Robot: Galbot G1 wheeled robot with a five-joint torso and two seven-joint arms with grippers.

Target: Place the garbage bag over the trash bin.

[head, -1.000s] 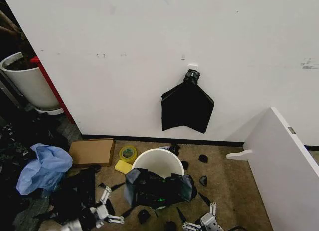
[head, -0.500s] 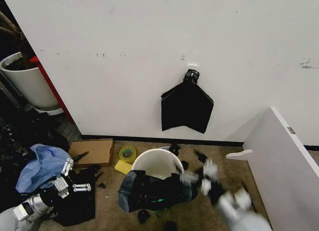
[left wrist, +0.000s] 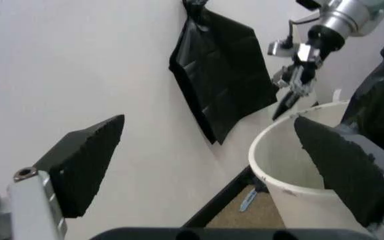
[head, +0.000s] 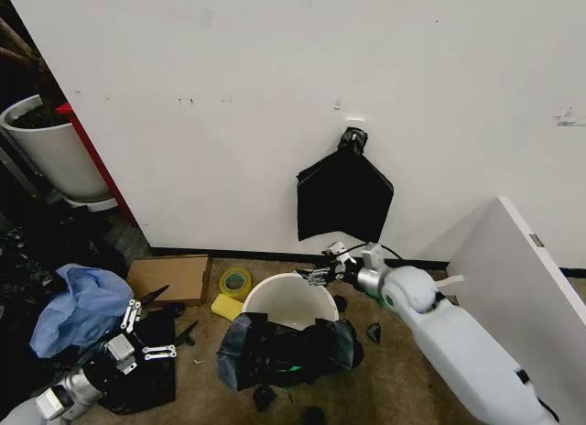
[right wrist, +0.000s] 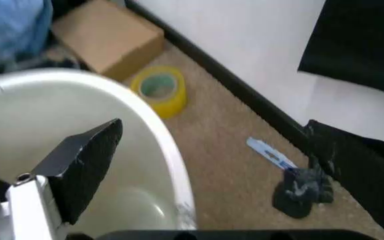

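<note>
Standing on the brown floor near the foot of the white wall [head: 275, 95]: the trash bin [head: 291, 301], white, round, its mouth open. Draped against its near side and slumped onto the floor — the garbage bag [head: 284, 352], black and crinkled, covering the near rim only; far rim bare.

Reaching over the bin's far rim from the right: the right claw [head: 320, 274], fingers spread apart and holding nothing, hovering just above the rim beside the wall. In the right wrist view, white bin wall between the two dark pads [right wrist: 85, 165], with a yellow tape roll [right wrist: 158, 90] and a cardboard box [right wrist: 108, 37] on the floor beyond.

Low at the near left of the floor: the left claw [head: 146, 333], wide open and empty, above a rumpled black heap of plastic [head: 137, 370], well apart from the bin.

Hanging on the wall above the bin under a white clip [head: 353, 125] — a flat bundle of black bags [head: 343, 196]. Farther left, a blue cloth [head: 82, 306] and a white planter pot [head: 55, 155].
</note>
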